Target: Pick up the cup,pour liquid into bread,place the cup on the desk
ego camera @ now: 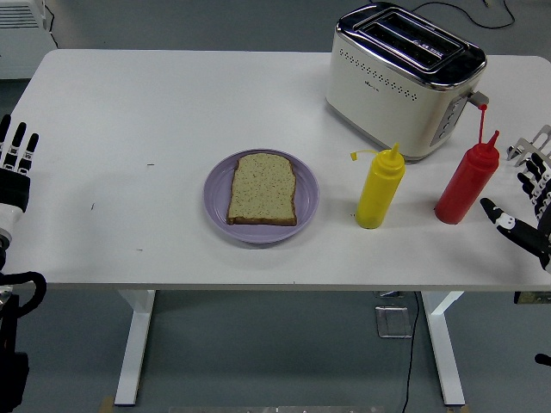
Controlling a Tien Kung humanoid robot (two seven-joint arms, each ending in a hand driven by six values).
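Bread [263, 189], one slice, lies flat on a purple plate [217, 203] at centre of the white table [129, 112]. No cup visible; right of the plate stands a yellow squeeze bottle [379, 189], then a red squeeze bottle [466, 186] further right, both upright with caps open. Cream toaster [403, 79] behind them, upper right. Right hand [527, 206] at right edge, just beside the red bottle, fingers spread, holding nothing. Left hand [15, 168] at left edge, fingers extended, empty.
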